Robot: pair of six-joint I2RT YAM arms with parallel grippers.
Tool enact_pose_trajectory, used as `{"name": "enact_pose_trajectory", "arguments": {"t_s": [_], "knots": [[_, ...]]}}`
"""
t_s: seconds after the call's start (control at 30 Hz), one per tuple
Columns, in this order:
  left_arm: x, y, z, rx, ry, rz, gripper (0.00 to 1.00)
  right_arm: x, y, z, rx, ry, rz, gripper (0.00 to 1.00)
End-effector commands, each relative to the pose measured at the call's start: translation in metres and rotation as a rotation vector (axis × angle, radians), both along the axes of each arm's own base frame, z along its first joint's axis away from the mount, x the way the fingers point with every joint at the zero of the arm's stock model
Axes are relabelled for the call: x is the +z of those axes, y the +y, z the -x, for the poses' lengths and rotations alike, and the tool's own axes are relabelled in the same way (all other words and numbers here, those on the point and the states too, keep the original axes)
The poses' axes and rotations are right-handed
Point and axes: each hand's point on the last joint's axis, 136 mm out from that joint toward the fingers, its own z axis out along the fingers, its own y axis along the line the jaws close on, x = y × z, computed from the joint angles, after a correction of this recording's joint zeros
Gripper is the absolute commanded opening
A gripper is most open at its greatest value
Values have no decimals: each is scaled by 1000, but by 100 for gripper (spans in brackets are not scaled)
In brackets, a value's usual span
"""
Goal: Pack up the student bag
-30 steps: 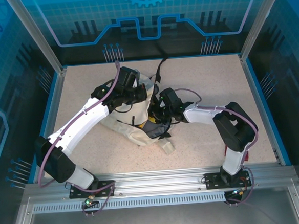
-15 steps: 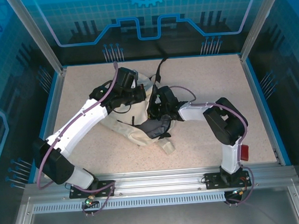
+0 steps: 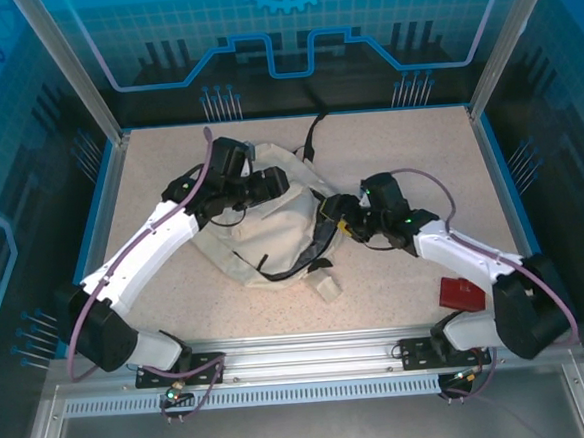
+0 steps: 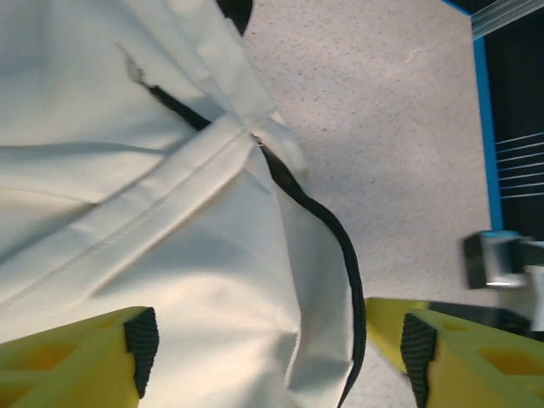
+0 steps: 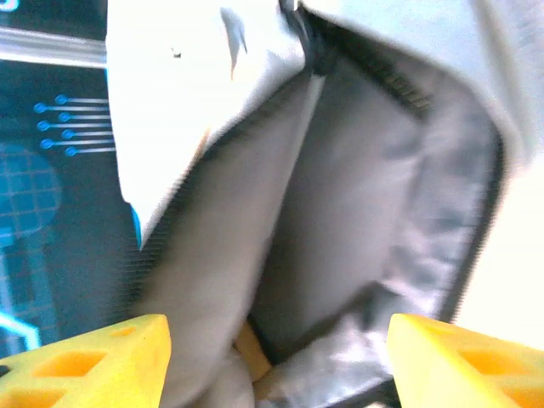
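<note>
The student bag point(image 3: 258, 236), cream fabric with black zip trim, lies crumpled mid-table between both arms. My left gripper point(image 3: 278, 185) hovers over its upper edge. In the left wrist view its jaws point(image 4: 279, 353) stand wide open above the cream fabric point(image 4: 127, 170) and the black zip line point(image 4: 344, 255), gripping nothing. My right gripper point(image 3: 334, 222) is at the bag's right side, facing its mouth. In the right wrist view its yellow fingers point(image 5: 93, 365) are far apart in front of the grey-lined opening point(image 5: 365, 195). A small tan item point(image 5: 248, 350) shows deep inside.
A red object point(image 3: 461, 292) lies on the table near the right arm's base. A cream strap end point(image 3: 327, 288) sticks out toward the front edge, and black straps point(image 3: 313, 135) trail toward the back. Blue rails border the tabletop.
The right gripper has pulled back rightward out of the bag's mouth and opened. The left gripper has opened, letting go of the fabric, and the bag has slumped flatter.
</note>
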Motion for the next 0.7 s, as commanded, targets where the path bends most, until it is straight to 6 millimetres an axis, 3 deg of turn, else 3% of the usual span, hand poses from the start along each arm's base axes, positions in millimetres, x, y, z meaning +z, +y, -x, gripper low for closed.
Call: {"name": "enact_pose_trajectory", "arguments": {"t_s": [0.0,0.07,0.13,0.2,0.33,0.5,0.67], "knots": [[-18,32,6,94,54,14,83,-13,-49,11,-39,3,255,72],[-39,56,11,170,106,12,83,-4,-58,12,-22,-14,320,73],[-59,75,17,233,148,16,83,5,-54,9,45,-63,344,74],[-80,93,25,297,191,18,83,24,-38,0,148,-123,336,76],[-113,114,33,377,253,32,82,30,-14,-13,325,-115,375,78],[-141,115,32,399,305,105,73,20,21,-37,490,-118,403,77],[-154,107,22,379,327,132,62,-12,50,-55,603,-54,426,74]]}}
